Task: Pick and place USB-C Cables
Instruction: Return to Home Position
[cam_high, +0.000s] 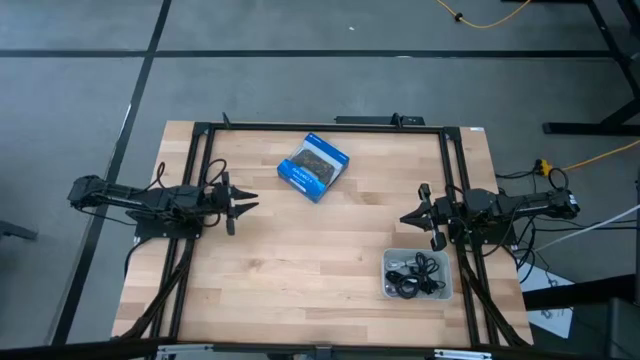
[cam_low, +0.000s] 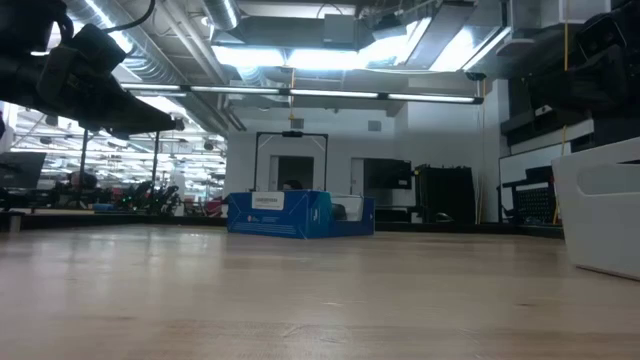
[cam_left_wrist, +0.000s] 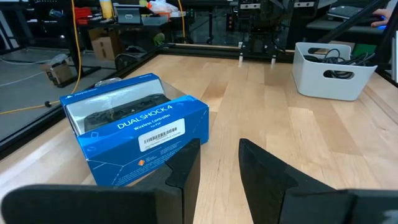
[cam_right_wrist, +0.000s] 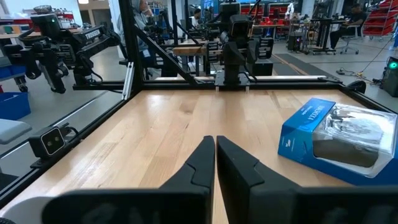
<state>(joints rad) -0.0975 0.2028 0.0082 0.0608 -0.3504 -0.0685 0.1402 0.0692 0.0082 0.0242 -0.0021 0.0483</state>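
Right tool (cam_high: 405, 217), fingers together, hovers over the desk (cam_high: 320, 250) just beside the grey bin (cam_high: 387, 280) holding the USB-C cables (cam_high: 418, 272), while left tool (cam_high: 252, 205), fingers slightly apart, sits well apart from them.

The left arm (cam_high: 130, 197) and the right arm (cam_high: 520, 204) lie low and level, reaching inward toward each other from opposite sides. The left gripper (cam_high: 248, 201) has its fingers slightly parted. The right gripper (cam_high: 405, 217) has its fingers pressed together.

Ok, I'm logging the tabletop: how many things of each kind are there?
Blue-and-black rectangular cardboard box: 1
Pale grey plastic bin: 1
Tangle of thin black cables in the bin: 1, strands uncountable
Total: 3
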